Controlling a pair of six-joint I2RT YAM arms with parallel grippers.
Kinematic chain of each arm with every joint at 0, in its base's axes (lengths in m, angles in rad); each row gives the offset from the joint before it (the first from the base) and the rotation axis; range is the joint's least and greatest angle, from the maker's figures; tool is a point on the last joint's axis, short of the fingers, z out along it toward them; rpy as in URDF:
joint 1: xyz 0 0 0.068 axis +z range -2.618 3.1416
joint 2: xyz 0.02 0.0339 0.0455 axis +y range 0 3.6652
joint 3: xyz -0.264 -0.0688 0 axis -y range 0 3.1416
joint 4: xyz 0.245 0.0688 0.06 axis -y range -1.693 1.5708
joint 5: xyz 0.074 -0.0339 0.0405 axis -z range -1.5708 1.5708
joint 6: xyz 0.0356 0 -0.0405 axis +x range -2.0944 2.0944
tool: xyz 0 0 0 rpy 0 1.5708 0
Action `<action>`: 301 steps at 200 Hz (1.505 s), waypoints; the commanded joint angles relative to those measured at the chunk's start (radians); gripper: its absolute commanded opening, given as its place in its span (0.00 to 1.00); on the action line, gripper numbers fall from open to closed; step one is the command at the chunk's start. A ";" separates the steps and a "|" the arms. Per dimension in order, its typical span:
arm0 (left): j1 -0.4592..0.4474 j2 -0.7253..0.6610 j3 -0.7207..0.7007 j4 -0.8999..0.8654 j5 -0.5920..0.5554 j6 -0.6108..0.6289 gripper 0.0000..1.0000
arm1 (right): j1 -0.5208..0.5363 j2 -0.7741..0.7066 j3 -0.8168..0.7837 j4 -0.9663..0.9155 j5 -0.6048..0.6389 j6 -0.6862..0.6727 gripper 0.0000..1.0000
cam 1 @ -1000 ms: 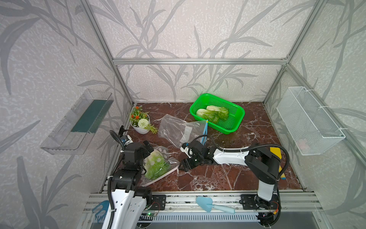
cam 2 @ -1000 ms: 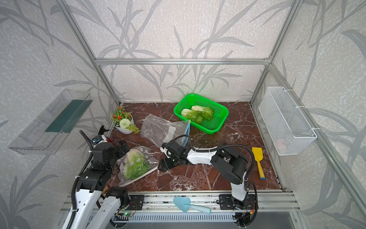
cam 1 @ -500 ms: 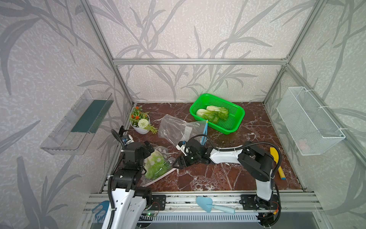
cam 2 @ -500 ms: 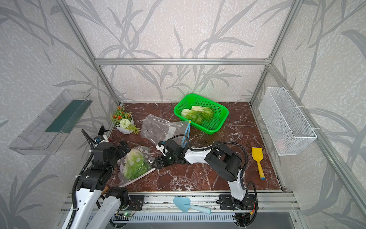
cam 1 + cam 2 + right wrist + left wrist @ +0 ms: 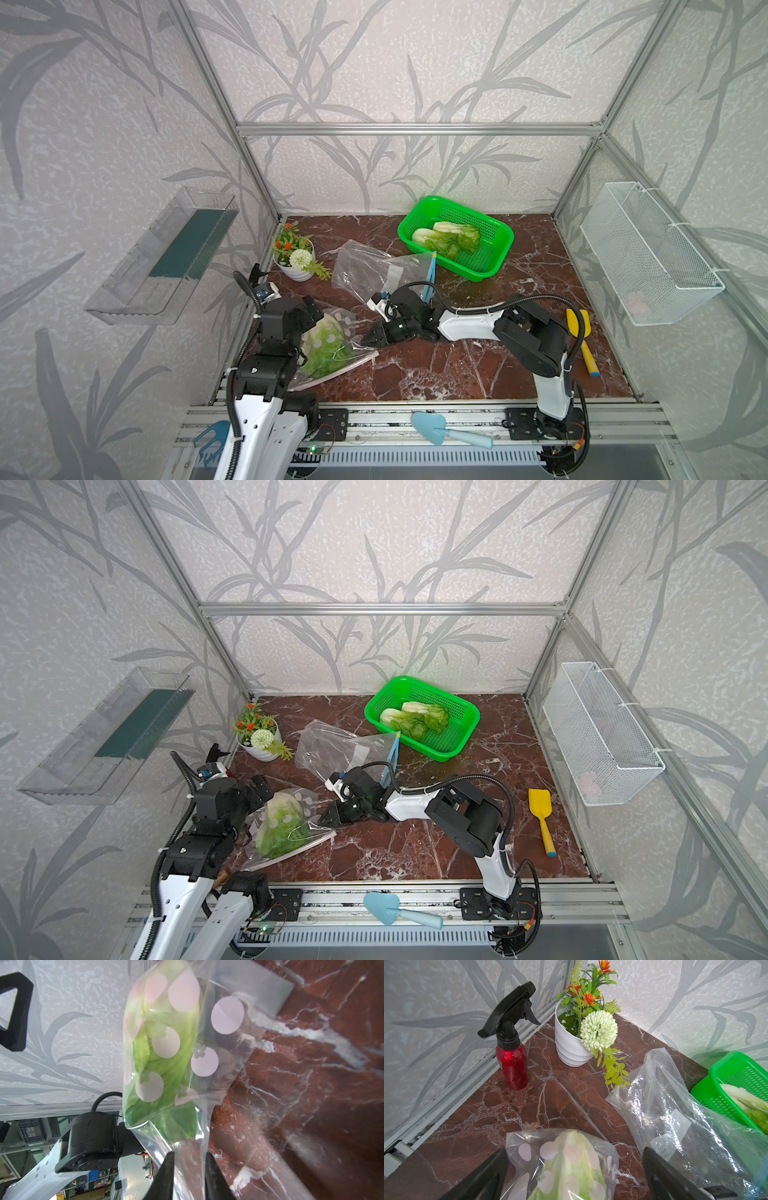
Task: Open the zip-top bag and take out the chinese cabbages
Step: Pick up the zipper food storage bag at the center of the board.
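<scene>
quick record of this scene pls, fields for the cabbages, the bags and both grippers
in basket: two cabbages lying in the green basket
in bag: one cabbage inside the dotted zip-top bag
clear bag: looks empty, lies between the basket and the dotted bag
left gripper: open, jaws hovering above the dotted bag's end
right gripper: jaws close together around the dotted bag's edge; firm grip unclear

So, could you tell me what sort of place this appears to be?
Probably a lab test cell dressed as a kitchen counter: an aluminium frame with leaf-print panels encloses a marble-look tabletop, two robot arms are bolted to the front rail, and props like potted flowers sit around.
</scene>
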 commanded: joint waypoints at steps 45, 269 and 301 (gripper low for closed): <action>0.011 -0.001 0.003 0.003 -0.003 0.004 0.99 | -0.009 -0.035 -0.005 -0.161 0.011 -0.086 0.66; 0.025 0.081 -0.017 0.113 0.181 0.079 0.95 | -0.177 -0.253 -0.069 -0.097 0.002 -0.046 0.00; -0.094 0.236 0.082 0.073 0.253 0.181 0.84 | -0.295 -0.260 -0.058 -0.176 -0.044 -0.076 0.00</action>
